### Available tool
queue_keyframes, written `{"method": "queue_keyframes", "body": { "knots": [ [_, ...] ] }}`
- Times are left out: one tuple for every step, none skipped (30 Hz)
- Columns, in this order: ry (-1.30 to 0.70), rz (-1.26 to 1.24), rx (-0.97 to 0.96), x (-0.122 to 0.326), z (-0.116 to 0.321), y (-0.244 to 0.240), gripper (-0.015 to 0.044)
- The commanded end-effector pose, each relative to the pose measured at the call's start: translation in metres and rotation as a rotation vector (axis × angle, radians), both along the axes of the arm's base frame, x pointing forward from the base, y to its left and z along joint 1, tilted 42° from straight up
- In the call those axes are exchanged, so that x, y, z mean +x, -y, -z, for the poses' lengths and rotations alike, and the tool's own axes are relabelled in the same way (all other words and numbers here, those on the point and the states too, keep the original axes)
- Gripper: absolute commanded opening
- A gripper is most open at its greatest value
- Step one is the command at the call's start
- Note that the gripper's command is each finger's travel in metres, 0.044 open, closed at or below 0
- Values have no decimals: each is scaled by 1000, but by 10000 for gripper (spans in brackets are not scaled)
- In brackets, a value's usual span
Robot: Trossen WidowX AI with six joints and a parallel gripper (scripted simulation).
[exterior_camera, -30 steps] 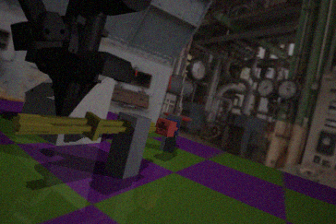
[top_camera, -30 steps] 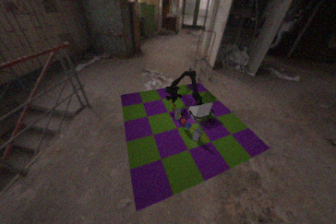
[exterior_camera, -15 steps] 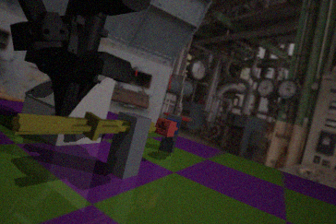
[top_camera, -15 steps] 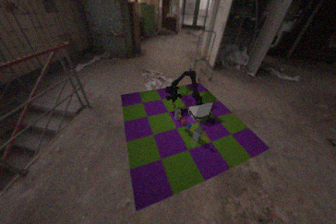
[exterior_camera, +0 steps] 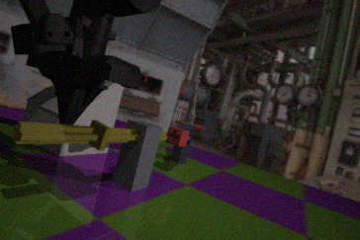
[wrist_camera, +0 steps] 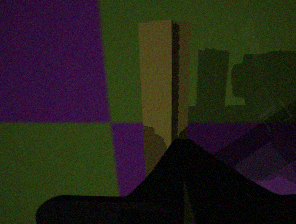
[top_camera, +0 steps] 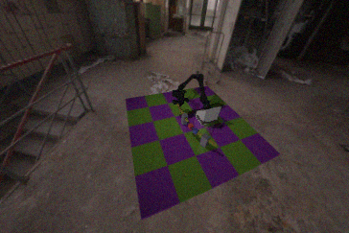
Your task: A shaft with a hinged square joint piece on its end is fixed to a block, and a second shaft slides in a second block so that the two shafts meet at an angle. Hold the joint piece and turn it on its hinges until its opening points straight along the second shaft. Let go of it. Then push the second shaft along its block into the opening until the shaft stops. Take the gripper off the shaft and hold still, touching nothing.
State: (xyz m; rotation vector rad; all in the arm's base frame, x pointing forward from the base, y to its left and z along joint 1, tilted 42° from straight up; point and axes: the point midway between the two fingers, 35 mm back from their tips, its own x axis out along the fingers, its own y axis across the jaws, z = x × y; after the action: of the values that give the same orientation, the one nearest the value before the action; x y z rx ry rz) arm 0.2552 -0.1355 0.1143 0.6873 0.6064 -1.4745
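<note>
A yellow shaft (exterior_camera: 45, 133) (wrist_camera: 156, 80) with a collar (exterior_camera: 100, 134) runs through an upright grey block (exterior_camera: 137, 159) (top_camera: 184, 120). A red piece (exterior_camera: 178, 136) (top_camera: 190, 126) is on the far side of this block. A blue piece (top_camera: 195, 131) lies beside the red one, toward the second grey block (top_camera: 204, 141). Whether red and blue are joined or in line is too small to tell. My gripper (exterior_camera: 67, 120) (wrist_camera: 181, 146) is shut, pointing down with its tips just at or above the shaft, left of the collar in the exterior view. Contact is unclear.
A white panel (top_camera: 209, 115) (exterior_camera: 107, 110) stands beside the blocks, behind the shaft in the exterior view. Everything is on a purple and green checkered mat (top_camera: 158, 191). The arm reaches over from the mat's back edge in the top view.
</note>
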Motion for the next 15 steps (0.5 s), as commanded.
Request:
{"method": "queue_keyframes", "body": {
  "knots": [
    [0, 0, 0, 0, 3, 2, 0],
    [0, -1, 0, 0, 3, 2, 0],
    [-1, 0, 0, 0, -1, -1, 0],
    [-4, 5, 1, 0, -6, -6, 0],
    [-10, 13, 2, 1, -12, -12, 0],
    [-13, 18, 2, 0, -17, -16, 0],
    [-14, 20, 2, 0, -19, -18, 0],
    [-14, 20, 2, 0, -19, -18, 0],
    [-14, 20, 2, 0, -19, -18, 0],
    [-18, 15, 2, 0, -19, -18, 26],
    [-29, 3, 2, 1, -19, -19, 53],
    [-48, -18, 3, 1, -21, -20, 79],
    [-71, -43, 3, 1, -22, -21, 105],
    [-94, -68, 4, 2, -23, -23, 131],
    [-117, -94, 4, 2, -25, -24, 157]
  ]
}}
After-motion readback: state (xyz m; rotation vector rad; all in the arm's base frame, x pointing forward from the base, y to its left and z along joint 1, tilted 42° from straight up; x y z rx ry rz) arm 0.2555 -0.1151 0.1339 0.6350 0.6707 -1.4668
